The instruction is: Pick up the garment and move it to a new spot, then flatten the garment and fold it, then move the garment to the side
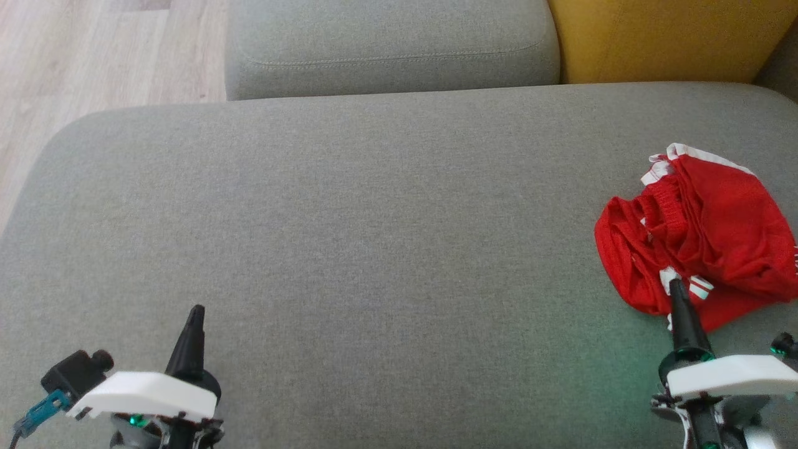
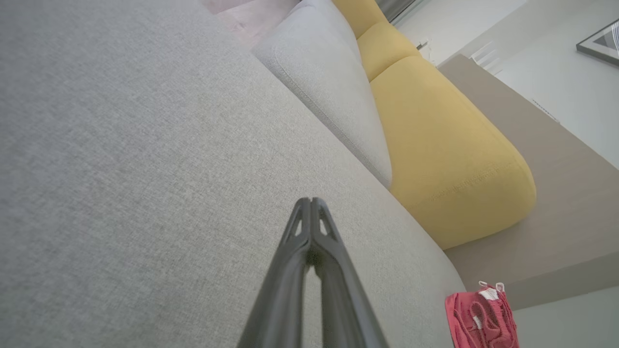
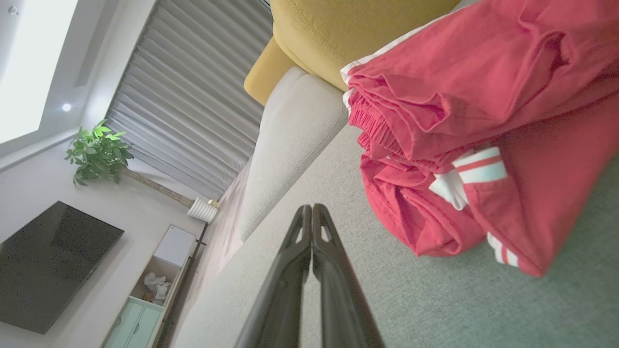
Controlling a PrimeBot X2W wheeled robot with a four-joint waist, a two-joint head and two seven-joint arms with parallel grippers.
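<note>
Two end effectors, both pinched fully together with nothing clamped. In the head view the left end effector (image 1: 197,310) sits at the lower left over bare grey sofa seat (image 1: 374,237), well apart from the garment (image 1: 701,231). That's a red bundle with white trim, crumpled at the seat's right end.

From the head cam, the tip of the right end effector (image 1: 675,287) seems to overlap the garment's near edge. The right wrist view tells it differently: the closed tips are just beside the bundle, with grey fabric between.

The left wrist view only catches the garment as a small red lump in the corner, plus the yellow cushion (image 2: 449,159). The right wrist cam also picks up a TV (image 3: 48,266), a potted plant (image 3: 96,152) and curtains (image 3: 193,87), while the head view has wood floor (image 1: 93,56).
</note>
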